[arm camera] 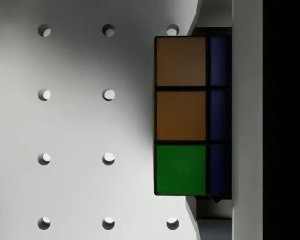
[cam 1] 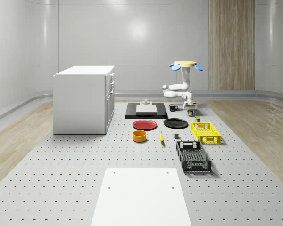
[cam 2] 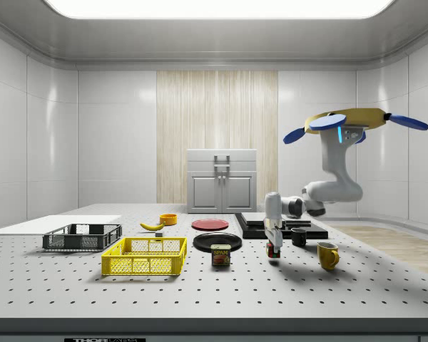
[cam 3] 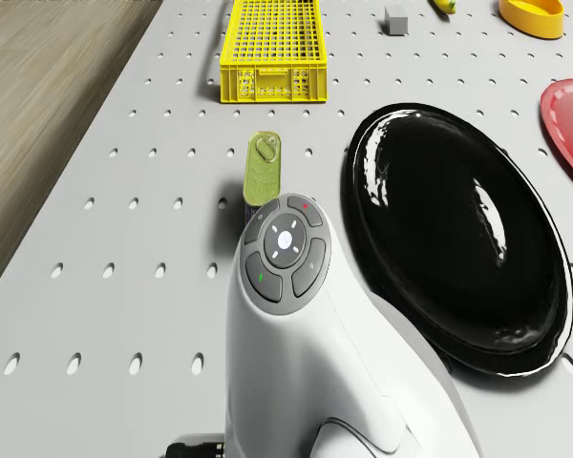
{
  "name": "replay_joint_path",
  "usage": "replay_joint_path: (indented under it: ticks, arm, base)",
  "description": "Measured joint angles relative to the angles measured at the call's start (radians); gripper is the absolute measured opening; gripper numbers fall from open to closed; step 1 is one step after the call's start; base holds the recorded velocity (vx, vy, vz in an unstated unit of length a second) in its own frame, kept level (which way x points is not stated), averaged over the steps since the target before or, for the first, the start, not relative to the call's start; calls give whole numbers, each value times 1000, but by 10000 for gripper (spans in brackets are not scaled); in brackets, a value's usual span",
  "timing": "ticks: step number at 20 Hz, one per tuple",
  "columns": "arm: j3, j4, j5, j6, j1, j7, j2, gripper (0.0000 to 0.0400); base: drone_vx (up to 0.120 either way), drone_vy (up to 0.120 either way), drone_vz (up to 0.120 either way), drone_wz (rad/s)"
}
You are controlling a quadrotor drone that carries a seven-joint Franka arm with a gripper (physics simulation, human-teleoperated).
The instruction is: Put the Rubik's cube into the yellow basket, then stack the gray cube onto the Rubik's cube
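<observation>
The Rubik's cube [arm camera: 182, 115] shows orange, green and blue tiles and sits between my fingers [arm camera: 212, 15], which press on two opposite sides. My gripper [cam 2: 273, 246] points straight down on the cube [cam 2: 274, 251], at or just above the table. The drone [cam 2: 353, 125] hovers over the table's far end in the whole-scene view, with its arm bent down to the gripper [cam 1: 189, 103]. The yellow basket [cam 1: 206, 133] stands nearer along that view's right side and holds nothing. The small gray cube [cam 1: 177, 137] lies to the basket's left in that view.
A tin can [cam 3: 263, 169] stands between the gripper and the yellow basket [cam 3: 272, 48]. A black plate [cam 3: 458, 239], a red plate [cam 1: 145, 124], an orange bowl [cam 1: 139, 135] and a banana [cam 1: 161, 137] lie nearby. A yellow mug [cam 2: 327, 255] and a black mug [cam 2: 299, 236] flank the gripper. A black basket [cam 1: 193, 157] stands nearest.
</observation>
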Motion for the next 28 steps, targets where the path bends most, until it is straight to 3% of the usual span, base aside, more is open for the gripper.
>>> replay_joint_path:
  ticks: [10, 18, 28]
  arm:
    - [44, -7, 49, 5, -10, 12, -21, 325]
    - [52, -6, 62, 22, -16, 18, -41, 325]
    - [57, -5, 73, 43, -23, 24, -64, 325]
  base:
    - [100, 0, 120, 0]
    - [120, 75, 0, 0]
    - [120, 28, 0, 0]
